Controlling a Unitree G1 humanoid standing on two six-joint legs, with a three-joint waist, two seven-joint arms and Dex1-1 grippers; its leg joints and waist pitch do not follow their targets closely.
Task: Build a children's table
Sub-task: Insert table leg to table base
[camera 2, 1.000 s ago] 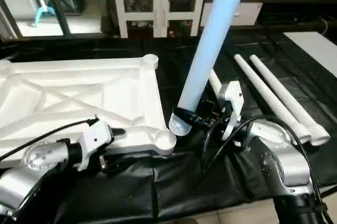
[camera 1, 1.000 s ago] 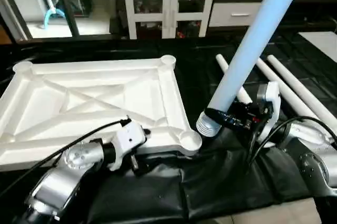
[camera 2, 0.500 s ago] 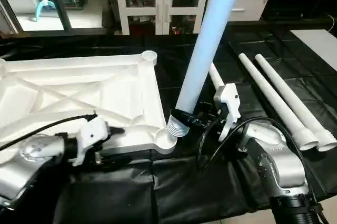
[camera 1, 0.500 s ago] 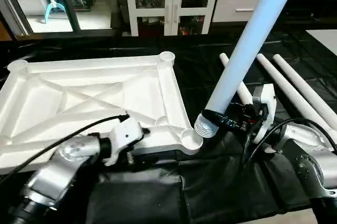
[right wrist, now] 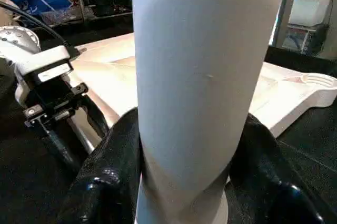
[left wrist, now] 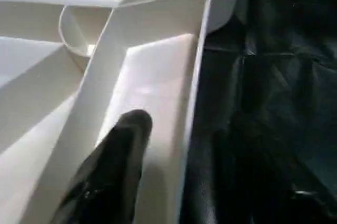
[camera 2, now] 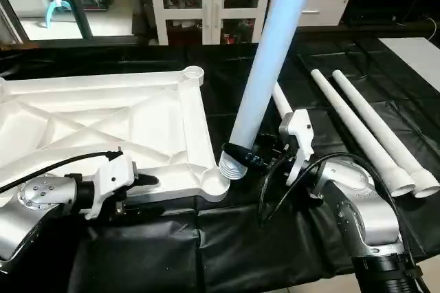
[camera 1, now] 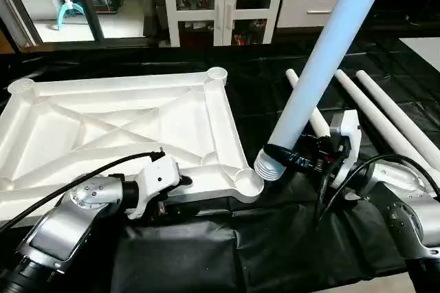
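The white table top (camera 1: 124, 124) lies upside down on black cloth, ribs up, with round sockets at its corners. My right gripper (camera 1: 302, 159) is shut on a long white leg (camera 1: 323, 59), black fingers (right wrist: 113, 171) clamped just above its ribbed end (camera 1: 269, 168). The leg leans up and to the right, its end just beside the near right socket (camera 1: 247, 181) and slightly above the cloth. My left gripper (camera 1: 168, 193) is at the top's near edge, open, straddling the rim: one finger (left wrist: 121, 145) lies over the inner ledge, the other outside over the cloth.
Three spare legs lie on the cloth at the right: one (camera 1: 306, 104) behind the held leg, two (camera 2: 357, 128) (camera 2: 388, 135) side by side further right. A white glass-door cabinet (camera 1: 220, 1) stands behind. Cables run from both wrists.
My left gripper has moved only slightly at the top's near rim. The held leg's end came a little closer to the near right socket.
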